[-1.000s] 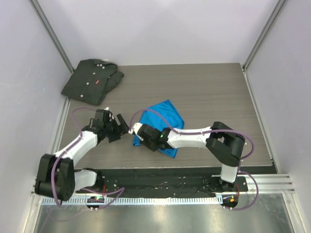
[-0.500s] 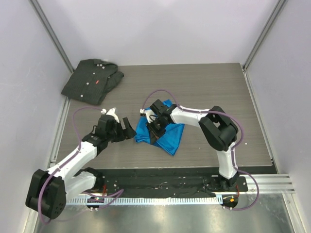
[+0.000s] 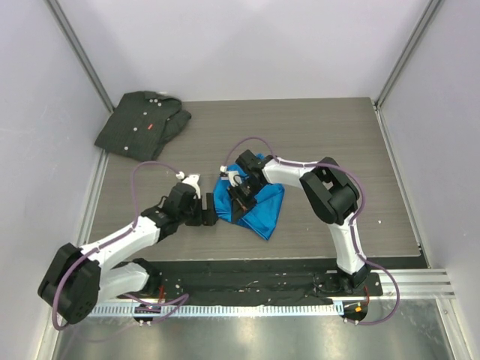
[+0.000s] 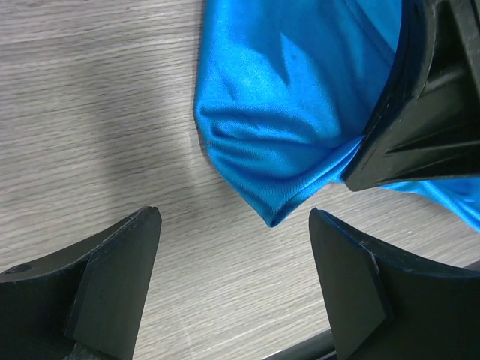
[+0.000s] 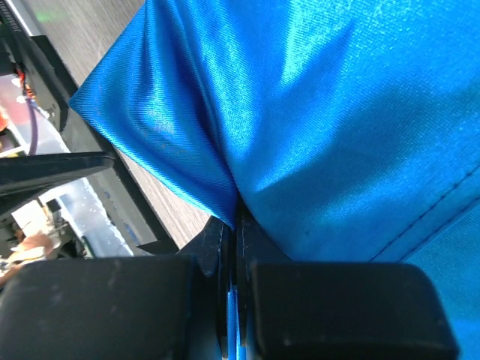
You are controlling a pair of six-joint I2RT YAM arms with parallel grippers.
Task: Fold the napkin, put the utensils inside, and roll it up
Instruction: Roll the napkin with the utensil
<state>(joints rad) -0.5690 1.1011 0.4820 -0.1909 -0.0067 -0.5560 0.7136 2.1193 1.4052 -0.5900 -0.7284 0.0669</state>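
The bright blue napkin lies bunched on the wood table near the front middle. It also fills the right wrist view and shows in the left wrist view. My right gripper is shut on a fold of the napkin, with cloth pinched between its pads. My left gripper is open just left of the napkin's lower corner, and that corner hangs between its fingers without touching them. The knife is not in view.
A dark grey-black buttoned shirt lies at the back left corner of the table. White walls and metal rails close the left, right and back sides. The black base rail runs along the near edge.
My left gripper has moved right and forward up to the napkin's left corner. My right arm kept its gripper shut on a fold of the napkin.
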